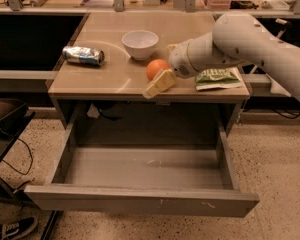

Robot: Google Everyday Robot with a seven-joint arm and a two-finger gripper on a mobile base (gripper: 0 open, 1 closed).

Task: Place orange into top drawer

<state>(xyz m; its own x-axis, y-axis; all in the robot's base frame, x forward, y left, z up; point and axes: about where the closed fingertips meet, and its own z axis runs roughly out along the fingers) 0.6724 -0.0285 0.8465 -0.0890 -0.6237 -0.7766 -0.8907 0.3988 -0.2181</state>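
Orange (155,67) sits on the tabletop (100,80) near the front edge, roughly mid-width, not in the drawer. We note the gripper (159,80) right at the fruit, coming in from the right on a thick white arm (250,41); its pale yellow tip lies low across the front of the orange and touches it or very nearly so. The gripper is wide open, not clamped on the fruit. Top drawer (140,202) is pulled well out below the table, its grey front panel showing small pale scratches. Behind the orange stands a white bowl (140,43), upright. To the left a dented can (83,55) lies on its side. A green packet (217,78) lies flat near the right front corner, partly under the arm.
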